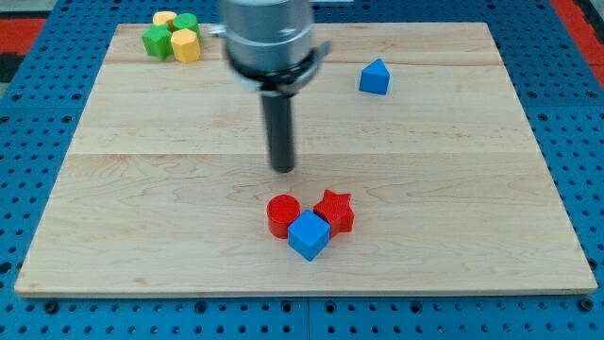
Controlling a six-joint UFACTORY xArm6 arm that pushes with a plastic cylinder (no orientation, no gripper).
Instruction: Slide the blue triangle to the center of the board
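nearest the view's bottom edge runs the blue pegboard base (302,321), a metal-looking sheet dotted with regular holes, and on it rests the desk (453,208), a pale wooden board made of glued planks with a fine lengthwise grain and a lighter front rim.

a short way in from that rim, slightly below the middle of the board, three blocks sit in a tight cluster. the blue cube (309,234) is the closest, turned corner-on, its matte faces looking like printed plastic. touching it at the view's left is the red cylinder (282,214), a short round drum, and touching it at the view's right is the red star (335,210), with blunt points.

just beyond the cluster, near the board's middle, my tip (283,168) ends a straight dark rod hanging from a grey round housing; this tool has no jaws, so there is nothing to be apart or together. it stands clear of all blocks.

farther back, toward the view's right, the blue triangle (375,76) sits alone, well apart from my tip.

at the far left corner huddle a yellow block (186,44), a green block (158,40), another yellow block (165,18) and another green block (187,21); shapes unclear. no writing can be read.
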